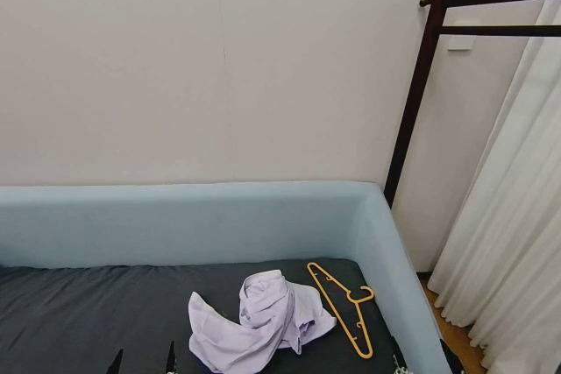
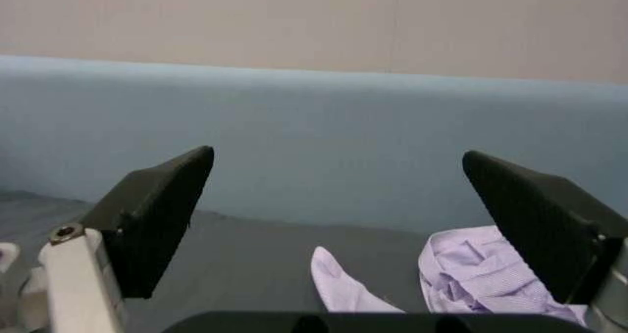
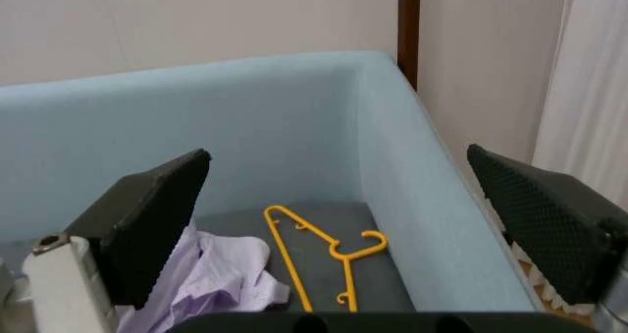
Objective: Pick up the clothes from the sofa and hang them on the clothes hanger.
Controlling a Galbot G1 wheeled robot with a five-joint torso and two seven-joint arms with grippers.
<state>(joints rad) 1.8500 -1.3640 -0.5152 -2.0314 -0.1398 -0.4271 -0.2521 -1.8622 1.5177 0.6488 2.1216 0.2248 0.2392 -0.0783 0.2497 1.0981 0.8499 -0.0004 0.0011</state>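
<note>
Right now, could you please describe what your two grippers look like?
The left gripper has two broad, black, wedge-shaped fingers on a pale grey-white mount with a round bolt head. The right gripper is built the same way, and its finger pads carry a fine dotted texture.

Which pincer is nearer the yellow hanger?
Right. The right pincer hovers open facing the hanger; the left pincer, also open, is farther left, beyond the lilac shirt.
</note>
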